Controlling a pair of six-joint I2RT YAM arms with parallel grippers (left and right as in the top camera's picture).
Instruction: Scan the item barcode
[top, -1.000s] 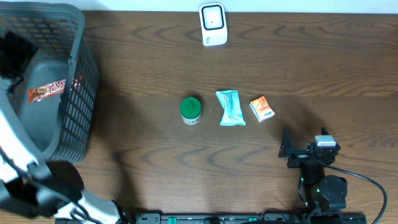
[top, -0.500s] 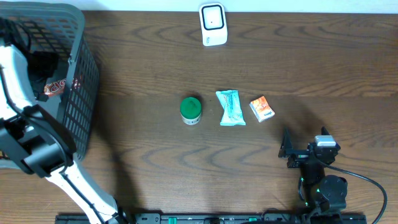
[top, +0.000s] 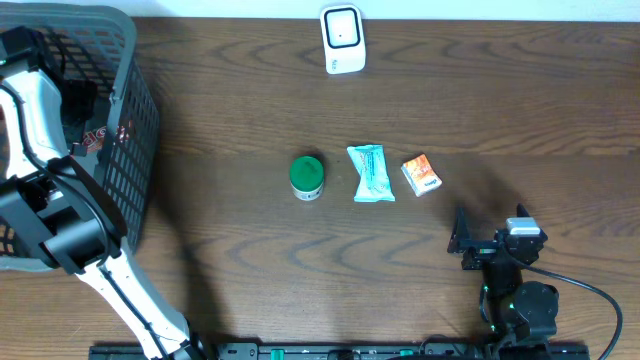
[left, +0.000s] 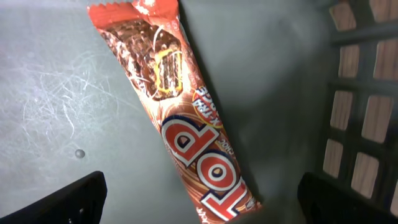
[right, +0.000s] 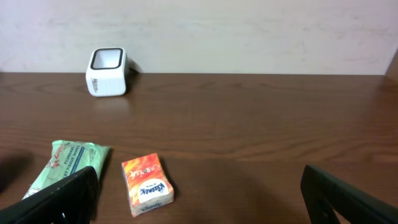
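The right gripper (right: 202, 202) rests spread and empty by the table's near edge, toward its right corner, well apart from the task's thing; the left gripper (left: 208, 200), released and holding nothing, hangs inside the basket (top: 132, 120) at the table's far left corner; the chocolate bar (left: 180, 124) lies flat on the basket floor just beneath it, long axis slanting between the fingers, so the left arm seems the one to grasp it; the scanner (top: 342, 38) stands at the far edge.

Red chocolate bar (left: 181, 132) lies diagonally on basket (left: 50, 93) floor
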